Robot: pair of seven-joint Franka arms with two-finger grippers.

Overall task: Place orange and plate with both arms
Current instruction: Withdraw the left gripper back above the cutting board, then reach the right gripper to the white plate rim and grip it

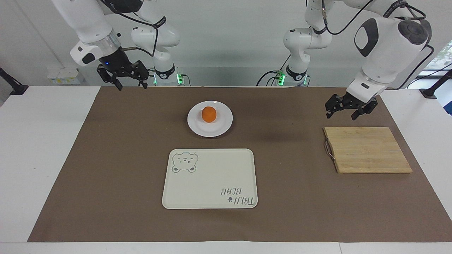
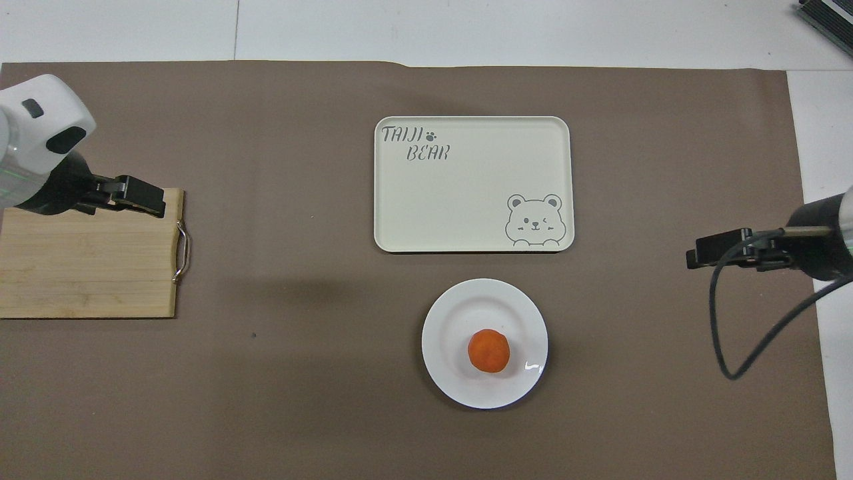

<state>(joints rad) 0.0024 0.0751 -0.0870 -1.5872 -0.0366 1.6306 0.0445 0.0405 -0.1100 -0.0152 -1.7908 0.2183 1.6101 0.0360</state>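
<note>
Right now the orange (image 1: 209,114) is sitting loose on the plate (image 1: 222,127), nearer the robots than the tray (image 1: 212,183), so with both grippers' jaws open and empty, any tilting lift is risking a roll-off.

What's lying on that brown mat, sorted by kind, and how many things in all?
Fruit: 1, the orange, on the plate.
Dishes: 1, the plate.
Trays: 1, the bear tray.
Boards: 1, the wooden board.
Total: 4.
</note>
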